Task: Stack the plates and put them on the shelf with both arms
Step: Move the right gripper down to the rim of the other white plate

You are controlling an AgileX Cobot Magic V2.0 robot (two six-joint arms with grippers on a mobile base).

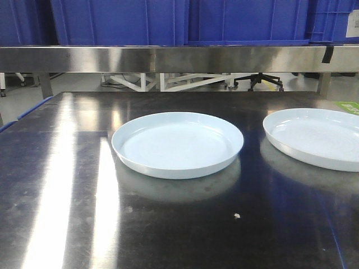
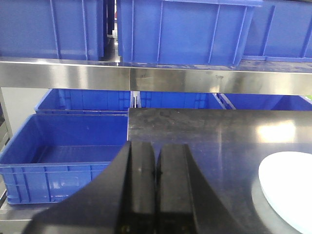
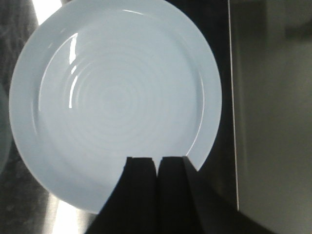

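Two plates unstacked on the table; both grippers closed and empty.

Front view: the centre plate (image 1: 177, 144) lies flat on the dark steel tabletop (image 1: 61, 190), and the right plate (image 1: 317, 137) lies flat beside it, apart from it and cut off by the frame edge. Both are upright, rim up, with nothing in them. The shelf (image 1: 168, 59) runs across behind the table, its front rail above plate level, and blue crates (image 1: 168, 19) stand on it. The left gripper (image 2: 155, 170) has its fingers pressed together with nothing between them, and one plate's edge shows low at the right of that view. The right gripper (image 3: 157, 168) is likewise closed on nothing, hanging over the near rim of one of the plates (image 3: 117, 97) (contact cannot be determined).
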